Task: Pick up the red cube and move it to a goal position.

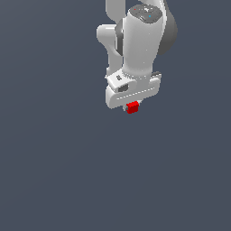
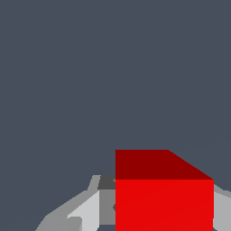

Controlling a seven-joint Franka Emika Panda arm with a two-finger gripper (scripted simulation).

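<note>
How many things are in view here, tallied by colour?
Red: 1, the red cube, sitting between the fingers of the gripper.
White and grey: 1, the robot arm with that gripper.
Total: 2, against a plain dark grey-blue background.

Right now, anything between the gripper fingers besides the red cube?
No. Wrist view shows only the red cube between the gripper fingers; nothing else.
</note>
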